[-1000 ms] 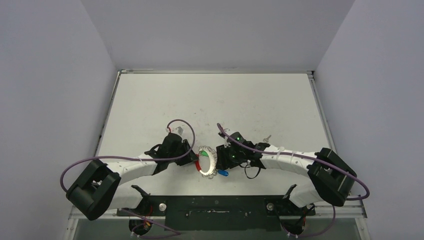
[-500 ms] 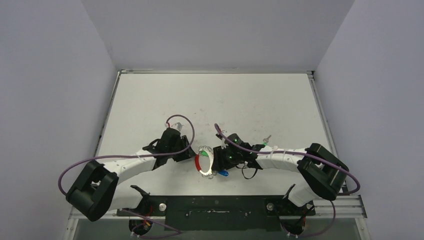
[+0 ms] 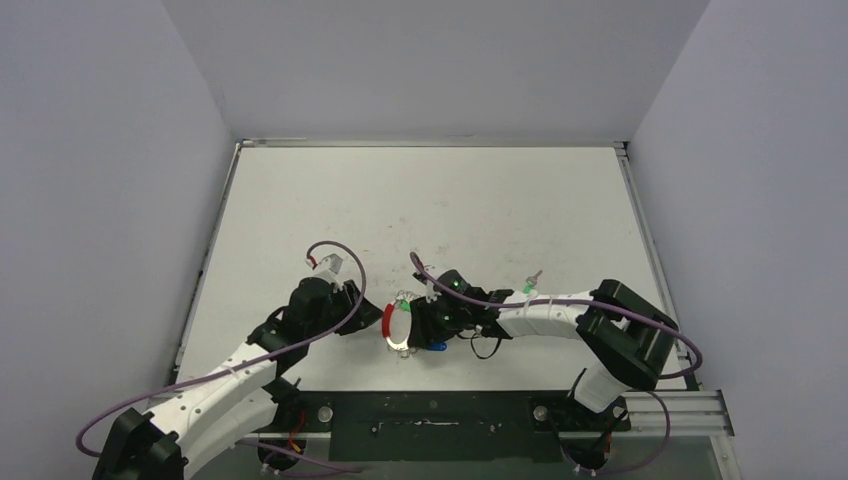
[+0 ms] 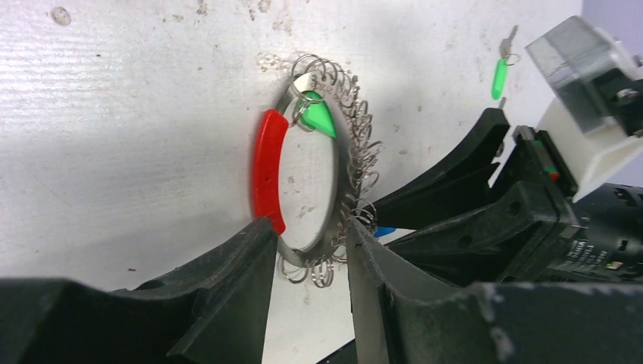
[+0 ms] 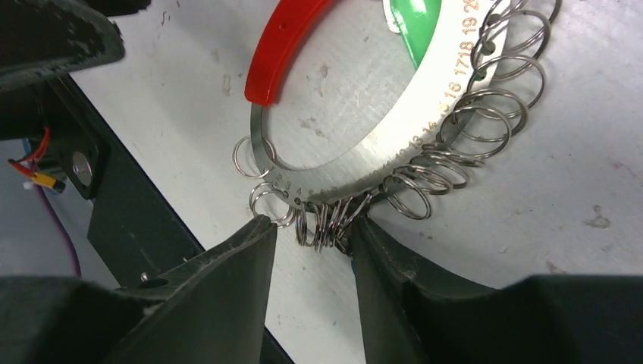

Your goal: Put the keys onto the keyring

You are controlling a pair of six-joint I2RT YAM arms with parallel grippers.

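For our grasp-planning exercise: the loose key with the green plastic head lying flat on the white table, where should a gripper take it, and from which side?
Probably by its green plastic head, the widest part, not the thin silver shaft. The key lies flat on the white table, clear of the coiled keyring, so come straight down, closing across the head's long edges.

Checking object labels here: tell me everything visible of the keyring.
The keyring is a flat silvery metal band bent into a loop, engraved with numbers, with one red section and many small wire rings strung along it; a green key head sits at its far end. It is down at the white table. The left gripper and right gripper each straddle its near end; whether either grips it is unclear.
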